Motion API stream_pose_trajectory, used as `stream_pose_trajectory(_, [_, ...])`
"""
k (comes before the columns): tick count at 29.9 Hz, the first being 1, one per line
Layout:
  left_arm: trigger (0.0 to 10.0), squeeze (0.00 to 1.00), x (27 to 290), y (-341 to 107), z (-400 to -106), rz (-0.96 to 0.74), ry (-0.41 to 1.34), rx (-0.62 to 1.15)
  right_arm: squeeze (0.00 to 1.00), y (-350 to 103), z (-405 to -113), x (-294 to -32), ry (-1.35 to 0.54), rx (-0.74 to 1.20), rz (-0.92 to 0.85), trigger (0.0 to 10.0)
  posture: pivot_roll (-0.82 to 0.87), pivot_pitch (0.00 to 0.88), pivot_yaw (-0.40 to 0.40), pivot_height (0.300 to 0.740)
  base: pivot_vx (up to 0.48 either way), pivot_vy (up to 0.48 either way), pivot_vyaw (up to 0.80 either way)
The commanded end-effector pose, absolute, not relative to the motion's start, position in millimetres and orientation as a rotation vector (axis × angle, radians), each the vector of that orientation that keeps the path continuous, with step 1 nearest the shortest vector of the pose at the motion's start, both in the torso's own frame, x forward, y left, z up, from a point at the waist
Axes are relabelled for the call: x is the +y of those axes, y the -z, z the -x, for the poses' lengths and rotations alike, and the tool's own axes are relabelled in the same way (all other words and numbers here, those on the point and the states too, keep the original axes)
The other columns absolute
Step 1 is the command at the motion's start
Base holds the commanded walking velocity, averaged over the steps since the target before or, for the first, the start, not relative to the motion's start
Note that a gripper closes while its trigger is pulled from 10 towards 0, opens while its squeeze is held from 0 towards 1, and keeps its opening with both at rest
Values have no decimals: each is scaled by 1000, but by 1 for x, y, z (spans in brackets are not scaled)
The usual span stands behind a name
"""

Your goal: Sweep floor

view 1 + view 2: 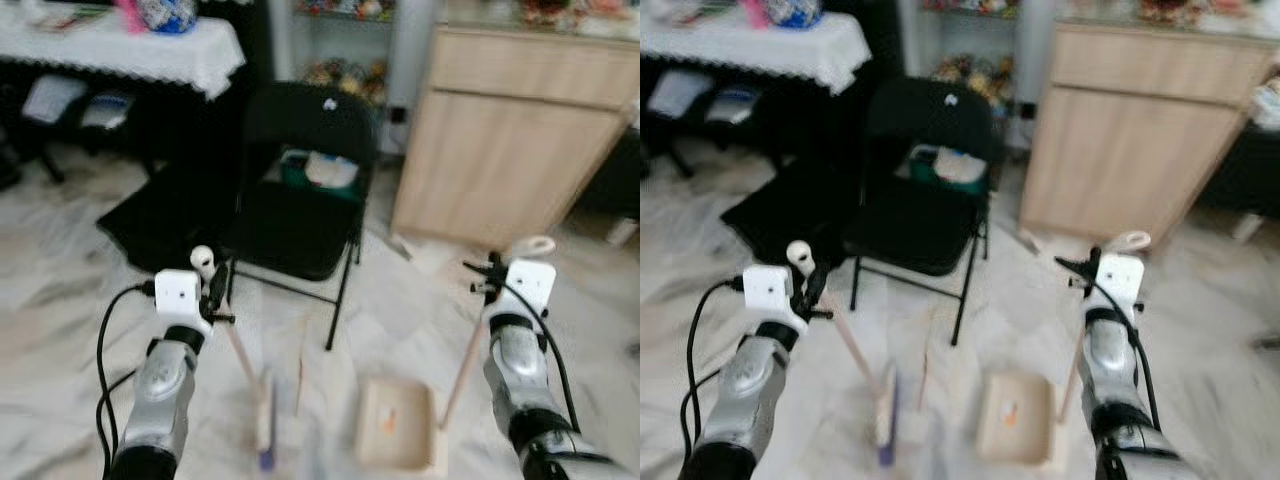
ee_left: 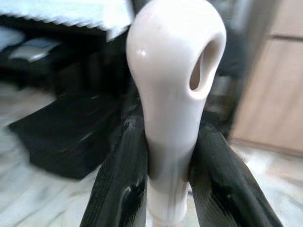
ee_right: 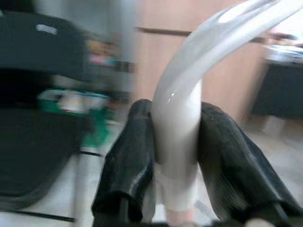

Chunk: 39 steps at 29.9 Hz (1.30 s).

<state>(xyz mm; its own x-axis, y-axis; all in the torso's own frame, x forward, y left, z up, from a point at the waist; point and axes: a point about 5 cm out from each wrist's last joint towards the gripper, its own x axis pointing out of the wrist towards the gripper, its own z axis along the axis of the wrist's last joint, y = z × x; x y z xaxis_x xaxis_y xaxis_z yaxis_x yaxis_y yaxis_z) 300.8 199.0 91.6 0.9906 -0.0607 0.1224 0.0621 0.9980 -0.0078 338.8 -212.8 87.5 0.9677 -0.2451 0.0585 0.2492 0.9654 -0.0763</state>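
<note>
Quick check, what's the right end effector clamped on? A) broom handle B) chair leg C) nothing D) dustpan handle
D: the right end effector is shut on the dustpan handle, whose stick runs down to the dustpan on the floor.

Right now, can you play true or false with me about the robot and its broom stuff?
1. The left gripper is shut on the broom handle. True.
2. The right gripper is open and holds nothing. False: it is shut on the dustpan handle.
3. The dustpan lies on the floor between the two arms. True.
4. The black folding chair is tipped over on its side. False: it stands upright, ahead of the robot.
5. The wooden cabinet stands to the right of the chair. True.
6. The table at the far left is bare. False: a white cloth covers it.
</note>
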Motion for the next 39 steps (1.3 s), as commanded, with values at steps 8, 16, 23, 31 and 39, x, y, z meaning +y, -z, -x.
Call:
stream_pose_trajectory(8, [10000, 0, 196, -100, -304, -13, 77, -160, 0, -94, -338, -223, 288, -90, 63, 10000, 37, 55, -9, 740, 247, 0, 0])
stream_pose_trajectory(16, [10000, 0, 196, -100, -305, -14, 77, -161, 0, -93, -338, -224, 302, -75, 32, 10000, 38, 55, -9, 740, 246, 0, -182])
stream_pose_trajectory(23, [10000, 0, 196, -100, -305, -12, 78, -161, 0, -93, -338, -224, 301, -77, 37, 10000, 38, 54, -9, 740, 245, 0, -793])
stream_pose_trajectory(31, [10000, 0, 196, -100, -305, -14, 77, -162, 0, -94, -338, -225, 299, -84, 33, 10000, 38, 53, -9, 740, 247, 0, -59])
stream_pose_trajectory(39, [10000, 0, 197, -101, -305, -13, 76, -163, 0, -95, -339, -224, 293, -88, 41, 10000, 38, 53, -9, 740, 247, 0, 0])
